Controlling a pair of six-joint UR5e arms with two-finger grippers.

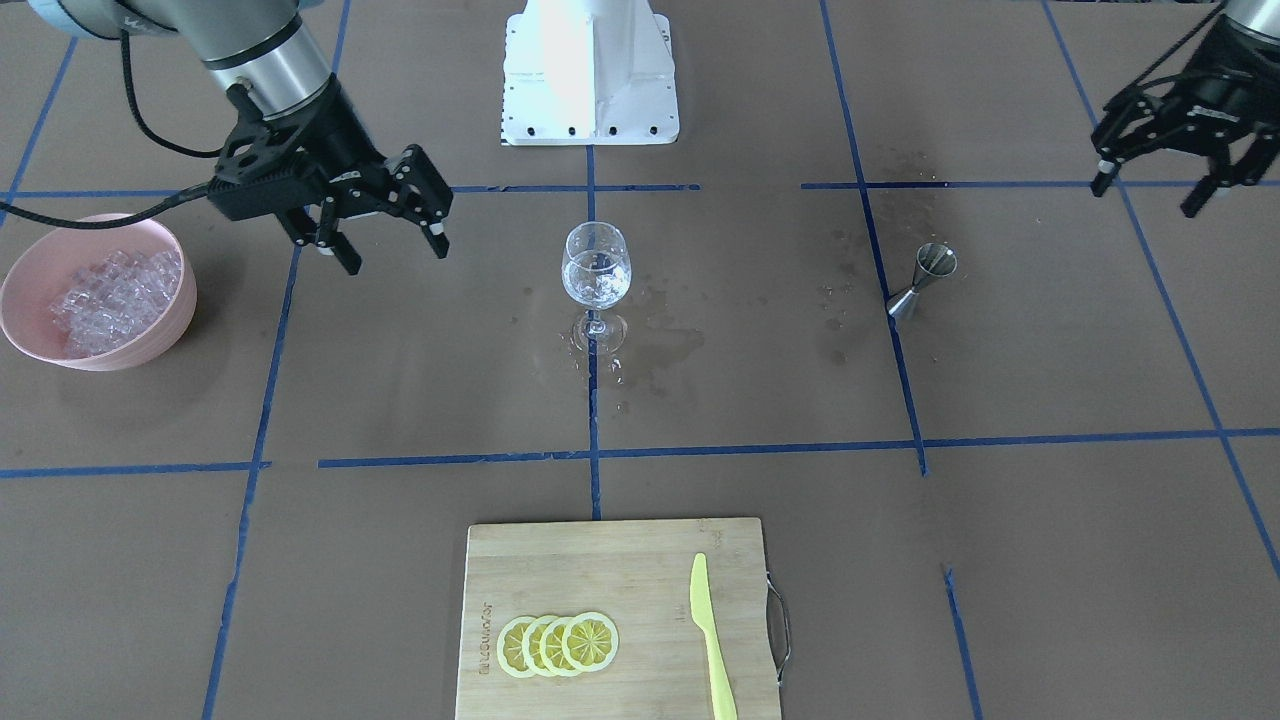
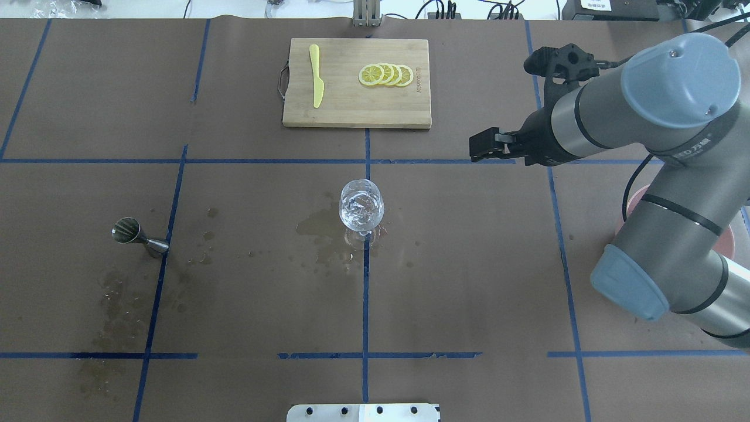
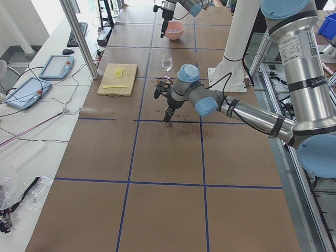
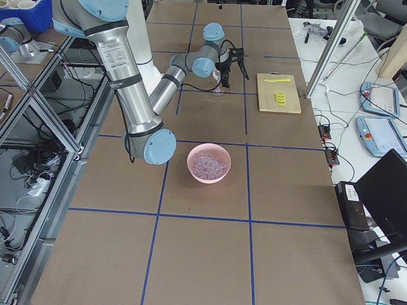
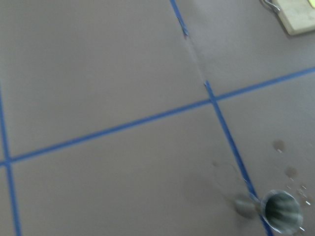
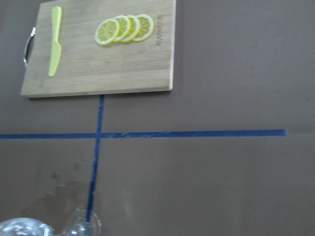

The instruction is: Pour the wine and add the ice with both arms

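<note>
Brown paper crossed by blue tape lines is covering the table (image 1: 1050, 560). The right arm (image 2: 674, 99) is filling the overhead view's right side and hiding most of the pink bowl (image 1: 170, 320). The front-facing view is showing that bowl whole. The left arm (image 3: 252, 113) is missing from the overhead view but is stretching across the left side view.

The right gripper (image 1: 395, 258) is hanging between the bowl and the wine glass (image 1: 596, 262), its fingers spread apart and holding nothing. The left gripper (image 1: 1148, 195) is hovering beyond the steel jigger (image 1: 922, 283), likewise spread and empty.

A wooden cutting board (image 1: 600, 570) is lying at the table's operator side, carrying a yellow knife (image 1: 712, 640) and four overlapping lemon slices (image 1: 558, 645). The right wrist camera is showing the board, plus part of the glass's bowl and foot at its bottom edge. The left wrist camera is looking into the jigger's cup, with the board's corner at its top edge.

Ice (image 1: 115, 295) is sitting heaped in the bowl, and the overhead view is showing glassy pieces inside the glass too. The wine (image 1: 596, 287) is sitting low in the glass bowl, with wet patches (image 1: 670, 350) lying around the foot.
</note>
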